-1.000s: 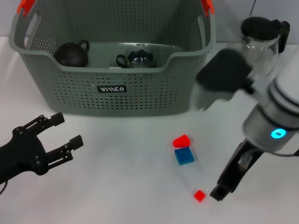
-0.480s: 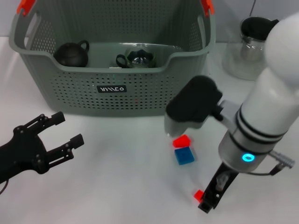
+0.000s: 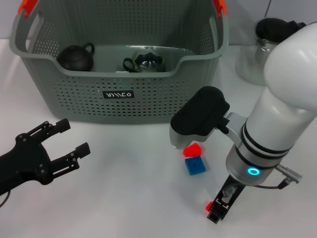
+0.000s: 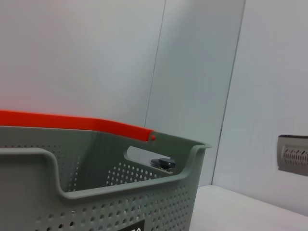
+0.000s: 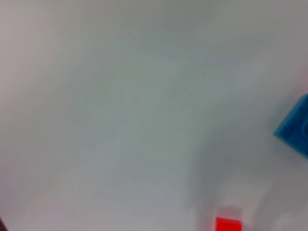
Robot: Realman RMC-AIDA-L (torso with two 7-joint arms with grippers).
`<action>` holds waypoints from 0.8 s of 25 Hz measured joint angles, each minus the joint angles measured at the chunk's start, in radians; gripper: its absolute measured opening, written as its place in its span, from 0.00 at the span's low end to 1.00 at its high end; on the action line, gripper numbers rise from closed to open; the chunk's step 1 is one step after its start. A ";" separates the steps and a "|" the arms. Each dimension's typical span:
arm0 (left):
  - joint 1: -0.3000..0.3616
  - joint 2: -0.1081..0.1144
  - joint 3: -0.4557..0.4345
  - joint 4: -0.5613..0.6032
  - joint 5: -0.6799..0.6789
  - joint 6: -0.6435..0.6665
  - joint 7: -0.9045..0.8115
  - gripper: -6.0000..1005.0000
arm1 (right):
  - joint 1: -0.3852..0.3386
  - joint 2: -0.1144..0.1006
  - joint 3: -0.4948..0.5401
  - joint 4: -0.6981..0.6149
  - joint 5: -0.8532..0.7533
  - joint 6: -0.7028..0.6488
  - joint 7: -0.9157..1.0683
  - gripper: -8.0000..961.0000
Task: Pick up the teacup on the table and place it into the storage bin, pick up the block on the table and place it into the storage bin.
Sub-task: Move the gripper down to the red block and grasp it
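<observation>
Block [image 3: 211, 206], the small red cube at five o'clock on the table [image 3: 129, 198], sits just beside the right gripper [image 3: 217, 214], whose finger state I cannot tell; centre over it squarely, clear of the blue block [image 3: 195, 165], while the left gripper [image 3: 62, 144] hangs spread at eight o'clock.

Head view looking down on table [image 3: 124, 198], left wrist level beside storage bin [image 4: 96, 192], right wrist close above table.
</observation>
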 joint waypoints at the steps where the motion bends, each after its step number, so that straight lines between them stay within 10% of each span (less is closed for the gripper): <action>1: 0.000 0.000 0.000 0.000 0.000 0.000 0.000 0.82 | 0.000 0.000 -0.003 0.003 0.000 0.005 0.002 0.46; 20: 0.006 0.000 0.000 0.000 0.001 -0.001 0.000 0.82 | 0.002 0.000 -0.016 0.012 -0.014 0.041 0.016 0.46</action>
